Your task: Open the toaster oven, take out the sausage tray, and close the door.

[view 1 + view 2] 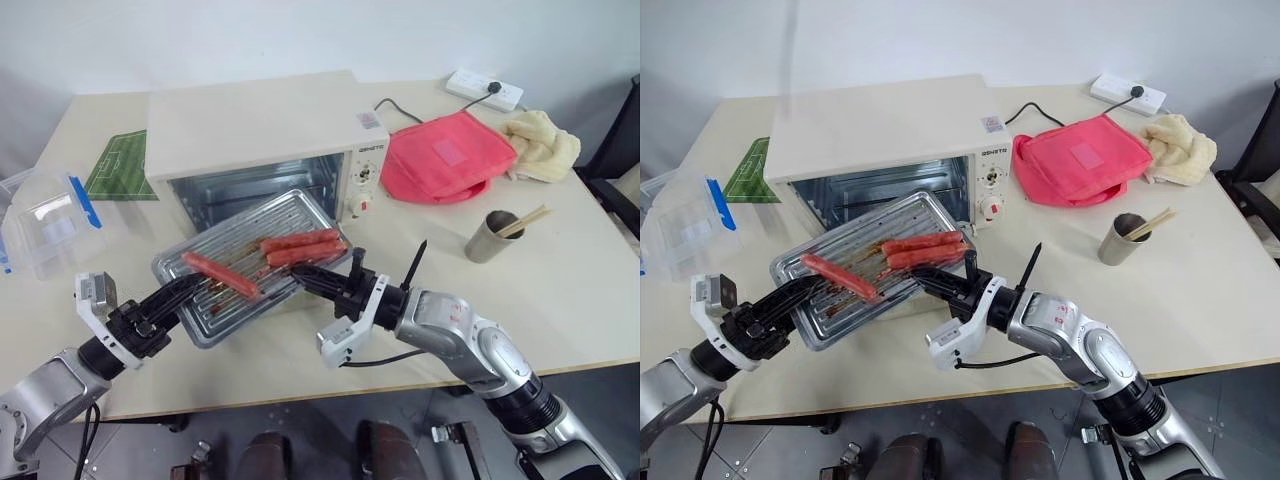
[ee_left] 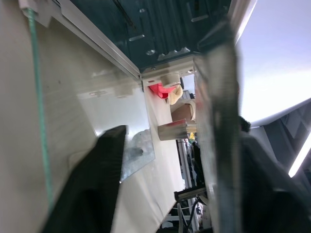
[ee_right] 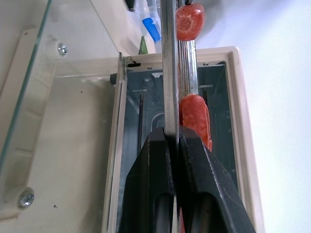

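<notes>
The tray (image 1: 250, 262) with three sausages (image 1: 300, 248) is out of the oven (image 1: 262, 140) and held in the air above the lowered door (image 3: 58, 131), in front of the oven mouth, tilted down toward the front-left corner of the table (image 1: 590, 300). The right gripper (image 1: 318, 283) is clamped on the tray's near right rim, jaws closed to the thickness of the metal. The left gripper (image 1: 178, 296) is at the tray's near left corner, jaws part open around the rim; a firm grip cannot be confirmed

Step in hand: take the tray out. Next move, as judged: level the tray, then set it down on the table

Open room: the front edge of the table below the tray. The left edge carries a clear box (image 1: 45, 222); the right side carries a cup (image 1: 492, 238) and a red bag (image 1: 445, 158). The door stands open, not yet closed
</notes>
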You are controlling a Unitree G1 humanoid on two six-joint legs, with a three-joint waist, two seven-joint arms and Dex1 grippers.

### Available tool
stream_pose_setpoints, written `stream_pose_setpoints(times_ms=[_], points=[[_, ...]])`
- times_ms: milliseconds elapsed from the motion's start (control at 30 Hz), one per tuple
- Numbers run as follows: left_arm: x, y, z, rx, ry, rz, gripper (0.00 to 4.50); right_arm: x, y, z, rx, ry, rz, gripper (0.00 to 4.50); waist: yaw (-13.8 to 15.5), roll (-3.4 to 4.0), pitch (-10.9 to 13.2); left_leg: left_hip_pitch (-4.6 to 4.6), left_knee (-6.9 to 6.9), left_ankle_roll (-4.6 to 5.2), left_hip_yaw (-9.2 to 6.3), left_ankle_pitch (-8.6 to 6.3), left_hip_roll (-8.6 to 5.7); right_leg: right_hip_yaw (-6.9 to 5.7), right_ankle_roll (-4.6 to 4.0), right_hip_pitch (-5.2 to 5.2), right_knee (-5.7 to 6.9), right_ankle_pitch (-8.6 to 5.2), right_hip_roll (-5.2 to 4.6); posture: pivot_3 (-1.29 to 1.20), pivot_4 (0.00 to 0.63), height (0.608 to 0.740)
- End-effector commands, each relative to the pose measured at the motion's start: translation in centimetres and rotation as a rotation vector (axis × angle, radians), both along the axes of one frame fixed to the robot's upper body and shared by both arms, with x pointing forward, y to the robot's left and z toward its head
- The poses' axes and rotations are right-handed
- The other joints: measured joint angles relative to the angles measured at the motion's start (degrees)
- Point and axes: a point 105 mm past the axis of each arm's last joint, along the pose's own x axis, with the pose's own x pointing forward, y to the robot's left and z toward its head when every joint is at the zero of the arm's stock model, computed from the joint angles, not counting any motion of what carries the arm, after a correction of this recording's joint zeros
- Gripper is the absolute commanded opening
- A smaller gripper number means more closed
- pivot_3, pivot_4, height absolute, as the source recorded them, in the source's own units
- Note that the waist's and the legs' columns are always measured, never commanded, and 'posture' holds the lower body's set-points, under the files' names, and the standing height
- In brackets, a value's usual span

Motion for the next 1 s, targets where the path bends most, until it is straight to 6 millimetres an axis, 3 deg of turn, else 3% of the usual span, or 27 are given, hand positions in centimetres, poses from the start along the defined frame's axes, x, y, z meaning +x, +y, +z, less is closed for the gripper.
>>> stream_pose_setpoints(times_ms=[33, 200, 267, 633, 900, 1000], points=[[-0.7, -1.1, -0.5, -0.012, 0.018, -0.023, 1.9, 0.0, -0.2, 2.0, 0.065, -0.051, 0.012, 0.0, 0.0, 0.0, 0.0, 0.0, 0.0, 0.0, 0.01, 0.0, 0.0, 0.0, 0.0, 0.0, -0.01, 0.0, 0.0, 0.0, 0.15, 0.74], [-0.8, -1.4, -0.9, -0.026, 0.029, -0.021, 0.4, 0.3, -0.1, 2.1, 0.088, -0.001, 0.005, 0.0, 0.0, 0.0, 0.0, 0.0, 0.02, 0.0, 0.25, 0.0, 0.02, -0.01, -0.01, 0.02, -0.02, -0.01, 0.02, 0.0, 0.15, 0.74], [-0.9, -1.5, -1.0, -0.029, 0.032, -0.02, 0.04, 0.7, 0.0, 2.0, 0.116, 0.076, -0.016, 0.0, 0.0, 0.0, 0.0, 0.0, 0.02, 0.0, 0.29, 0.0, 0.01, 0.01, -0.01, 0.03, -0.04, -0.01, 0.02, 0.0, 0.15, 0.74], [-1.1, -2.2, -2.7, -0.029, 0.118, -0.04, 0.04, -0.2, 0.9, 1.1, 0.15, 0.465, 0.076, 0.0, 0.1, -0.01, 0.0, 0.0, 0.02, 0.02, 0.29, 0.01, 0.01, 0.01, -0.02, 0.07, -0.08, -0.01, 0.03, 0.0, 0.15, 0.74], [-1.3, -2.1, -3.2, -0.035, 0.14, -0.044, 0.04, -0.8, 1.2, 1.7, 0.103, 0.441, 0.12, 0.0, 0.1, 0.0, 0.0, 0.0, 0.02, 0.02, 0.29, 0.01, 0.01, 0.01, -0.02, 0.05, -0.08, -0.01, 0.04, 0.0, 0.15, 0.74], [-1.3, -2.0, -3.3, -0.049, 0.143, -0.04, 0.0, -1.1, 1.4, 1.9, 0.08, 0.416, 0.139, 0.88, 0.1, 0.0, 0.0, 0.0, 0.02, 0.02, 0.3, 0.01, 0.01, 0.03, -0.02, 0.05, -0.08, -0.01, 0.04, 0.0, 0.15, 0.74]])
